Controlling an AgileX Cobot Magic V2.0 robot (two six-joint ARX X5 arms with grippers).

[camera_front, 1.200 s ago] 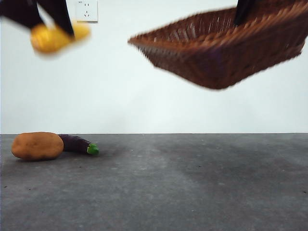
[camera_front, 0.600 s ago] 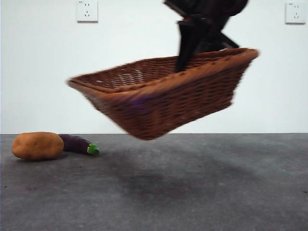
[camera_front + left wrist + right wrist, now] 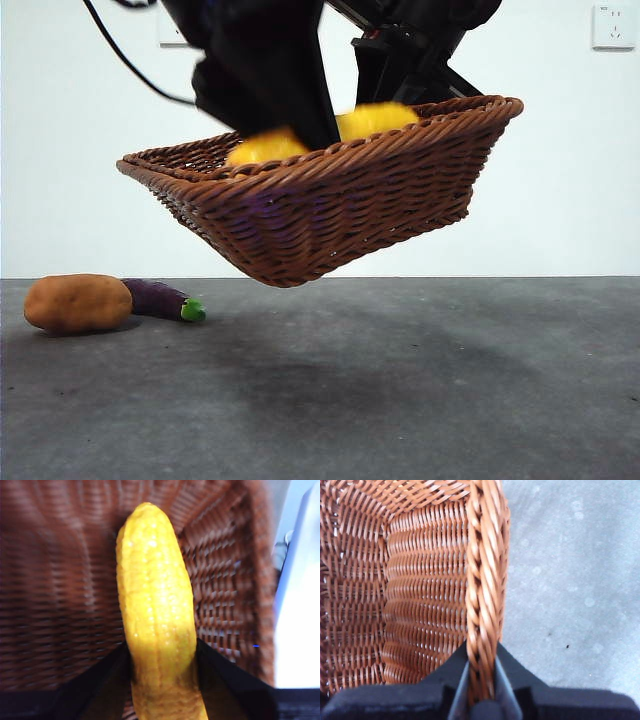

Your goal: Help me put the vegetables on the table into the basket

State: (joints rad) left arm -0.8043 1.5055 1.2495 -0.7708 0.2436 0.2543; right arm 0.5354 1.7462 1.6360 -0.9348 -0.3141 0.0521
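Note:
The woven brown basket (image 3: 330,215) hangs tilted in the air above the table (image 3: 400,380). My right gripper (image 3: 482,680) is shut on its braided rim (image 3: 485,570), at the high far side (image 3: 385,95) in the front view. My left gripper (image 3: 162,675) is shut on the yellow corn cob (image 3: 155,610), which it holds inside the basket (image 3: 60,590), just above the weave. In the front view the corn (image 3: 375,120) shows over the rim. The potato (image 3: 78,303) and purple eggplant (image 3: 160,298) lie together on the table at the far left.
Behind the table is a white wall with an outlet (image 3: 612,25) at the top right. A black cable (image 3: 130,65) hangs from the arm at the upper left. Bare grey table (image 3: 570,580) lies under the basket.
The basket has swung left and lower, then steadied. The left gripper, out of view half a second ago, has brought the corn from the upper left into the basket.

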